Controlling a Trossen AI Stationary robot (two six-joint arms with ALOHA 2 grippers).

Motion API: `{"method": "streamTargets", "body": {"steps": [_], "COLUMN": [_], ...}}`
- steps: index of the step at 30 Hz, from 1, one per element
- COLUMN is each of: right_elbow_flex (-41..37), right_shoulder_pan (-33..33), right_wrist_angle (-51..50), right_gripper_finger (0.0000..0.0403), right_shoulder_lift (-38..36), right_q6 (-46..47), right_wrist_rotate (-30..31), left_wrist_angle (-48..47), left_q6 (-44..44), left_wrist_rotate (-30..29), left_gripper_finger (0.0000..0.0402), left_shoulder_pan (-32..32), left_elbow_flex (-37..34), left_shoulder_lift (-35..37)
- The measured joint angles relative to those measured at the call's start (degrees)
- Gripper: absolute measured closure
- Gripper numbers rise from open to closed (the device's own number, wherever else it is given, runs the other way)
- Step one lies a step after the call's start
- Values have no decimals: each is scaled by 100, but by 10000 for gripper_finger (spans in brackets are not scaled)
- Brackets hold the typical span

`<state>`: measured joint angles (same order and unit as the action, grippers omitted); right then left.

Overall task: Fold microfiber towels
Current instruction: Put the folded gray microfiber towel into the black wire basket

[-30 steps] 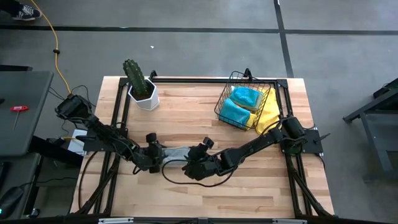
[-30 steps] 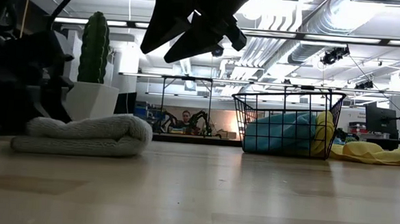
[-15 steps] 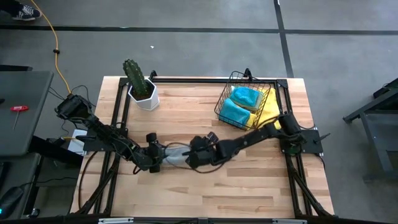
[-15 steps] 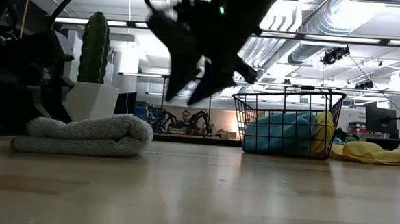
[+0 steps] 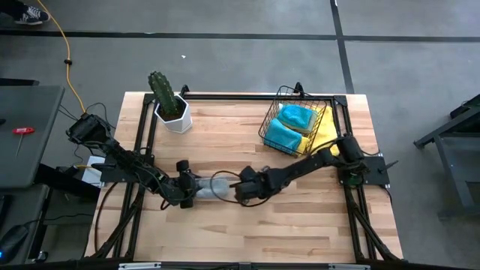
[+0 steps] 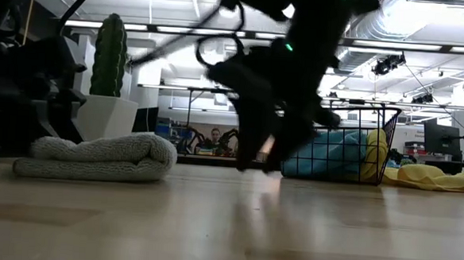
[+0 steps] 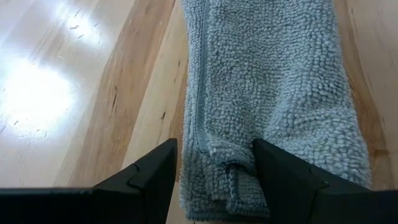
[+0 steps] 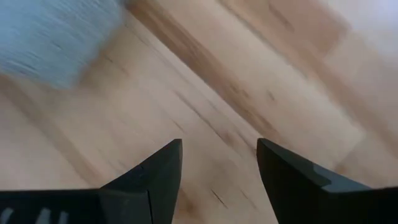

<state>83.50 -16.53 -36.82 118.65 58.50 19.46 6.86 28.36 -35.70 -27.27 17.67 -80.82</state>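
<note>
Centrally, on the wooden table (image 5: pixel 247 225), the folded grey towel (image 5: pixel 214 186) lies between the two grippers. Left gripper (image 5: pixel 189 189): fingers apart, straddling one end of the towel, nothing clamped. Right gripper (image 5: pixel 241 189): low over the tabletop at the opposite end, fingers apart, empty. Rear right, the wire basket (image 5: pixel 271 120) holds teal towels (image 5: pixel 289 127); a yellow towel (image 5: pixel 324 139) lies beside it.

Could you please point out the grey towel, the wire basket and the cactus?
grey towel (image 7: pixel 273 93): left wrist view, middle of its nap.
wire basket (image 6: pixel 335 111): low view, top rim.
cactus (image 5: pixel 161 90): high view, green stem.
</note>
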Motion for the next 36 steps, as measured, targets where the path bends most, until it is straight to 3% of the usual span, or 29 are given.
{"method": "streamTargets", "body": {"steps": [5,13,16,20,29,36], "right_elbow_flex": [-862,-2208,-2472,-2387,-1946,-1858], "right_shoulder_pan": [-128,-229,-182,-98,141,241], "right_wrist_angle": [909,5084,5985,5987,5942,5509], "right_gripper_finger": [203,203,203,203,203,203], "right_shoulder_lift": [-277,-455,-339,-99,159,150], "right_q6": [606,1045,1605,2262,1879,2107], "right_wrist_rotate": [-147,54,379,441,84,47], "left_wrist_angle": [15,26,28,31,32,48], "left_q6": [0,0,0,-1,-3,5], "left_wrist_rotate": [30,30,30,31,34,32], "left_gripper_finger": [202,202,202,202,202,202], "left_shoulder_pan": [0,0,0,0,0,0], "left_elbow_flex": [0,0,0,0,0,0], "left_shoulder_lift": [0,0,0,-2,-2,-2]}}
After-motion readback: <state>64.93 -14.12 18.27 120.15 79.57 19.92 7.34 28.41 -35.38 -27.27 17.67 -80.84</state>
